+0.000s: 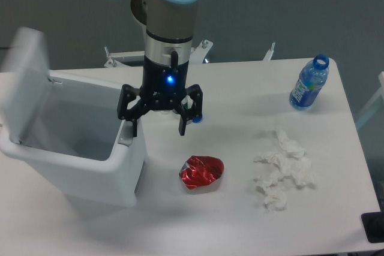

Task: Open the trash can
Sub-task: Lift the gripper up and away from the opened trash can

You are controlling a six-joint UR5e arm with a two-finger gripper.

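A white worktop (pixel 240 220) fills most of the view, evenly lit and with soft shadows. Behind it lies a dull grey-green floor (pixel 288 10). A black cable (pixel 17 49) curls across the floor at the far left. Pale metal brackets (pixel 120 58) show just past the worktop's far edge.
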